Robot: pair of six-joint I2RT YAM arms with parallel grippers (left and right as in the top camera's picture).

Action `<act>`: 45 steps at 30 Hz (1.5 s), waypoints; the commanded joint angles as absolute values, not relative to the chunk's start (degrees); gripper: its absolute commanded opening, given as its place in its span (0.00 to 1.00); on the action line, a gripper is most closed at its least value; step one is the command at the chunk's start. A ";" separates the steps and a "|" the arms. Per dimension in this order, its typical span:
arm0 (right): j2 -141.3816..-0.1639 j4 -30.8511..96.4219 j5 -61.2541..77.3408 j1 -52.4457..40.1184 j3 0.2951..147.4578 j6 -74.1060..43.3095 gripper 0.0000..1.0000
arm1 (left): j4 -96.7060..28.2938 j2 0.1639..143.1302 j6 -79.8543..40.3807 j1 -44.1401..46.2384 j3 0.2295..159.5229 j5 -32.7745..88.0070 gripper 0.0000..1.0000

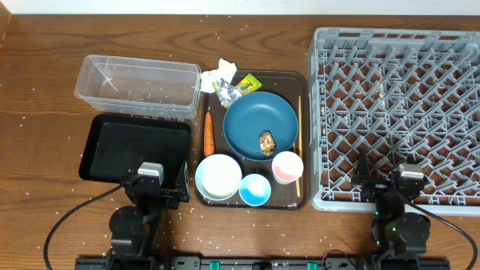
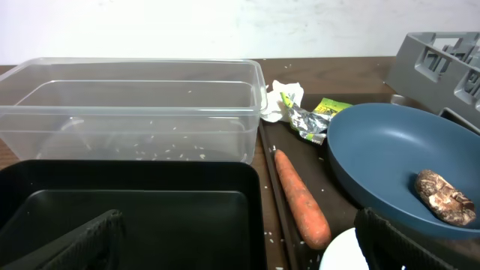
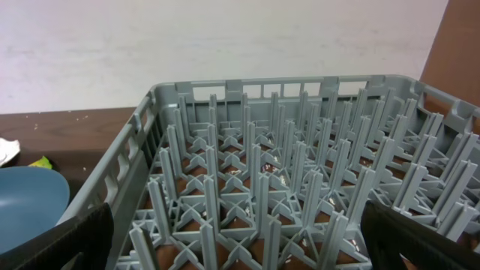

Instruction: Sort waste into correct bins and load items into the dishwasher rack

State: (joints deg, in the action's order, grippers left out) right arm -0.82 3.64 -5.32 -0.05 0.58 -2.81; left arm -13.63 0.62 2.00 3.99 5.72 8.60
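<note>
On the brown serving tray (image 1: pixel 289 201) lie the dark-blue plate (image 1: pixel 251 120) with a brown food lump (image 1: pixel 267 142), a white bowl (image 1: pixel 219 175), a light-blue cup (image 1: pixel 255 189), a pink cup (image 1: pixel 287 166), an orange carrot (image 1: pixel 209 133), crumpled white paper (image 1: pixel 216 76), a yellow-green wrapper (image 1: pixel 245 84) and chopsticks (image 1: pixel 299 146). The clear tub (image 1: pixel 137 85) and black tray (image 1: pixel 135 146) sit left; the grey rack (image 1: pixel 397 112) right. My left gripper (image 2: pixel 240 247) is open and empty over the black tray (image 2: pixel 135 217), near the carrot (image 2: pixel 300 206). My right gripper (image 3: pixel 240 240) is open and empty over the rack's (image 3: pixel 285 195) front edge.
White rice grains (image 1: pixel 161 116) are scattered over the wooden table and inside the clear tub (image 2: pixel 135 112). The plate (image 2: pixel 390 161) with the food lump (image 2: pixel 446 197), paper (image 2: pixel 279 101) and wrapper (image 2: pixel 319 116) show in the left wrist view. A wall lies behind.
</note>
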 commanded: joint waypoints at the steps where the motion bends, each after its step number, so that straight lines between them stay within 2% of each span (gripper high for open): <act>1: -0.34 3.64 -4.89 0.36 0.30 -3.33 0.99 | -14.92 0.30 2.79 4.36 4.71 8.45 0.98; 37: -0.34 2.70 -4.86 0.36 0.30 -3.36 0.99 | -12.38 0.30 2.96 4.36 4.71 6.83 0.98; 45: -0.49 1.85 2.98 0.36 0.32 -4.45 0.99 | -11.79 0.30 1.80 4.36 4.73 10.13 0.98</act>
State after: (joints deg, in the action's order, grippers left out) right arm -0.73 3.25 -1.72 -0.05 0.54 -2.98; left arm -12.73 0.62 1.93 3.99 5.63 8.10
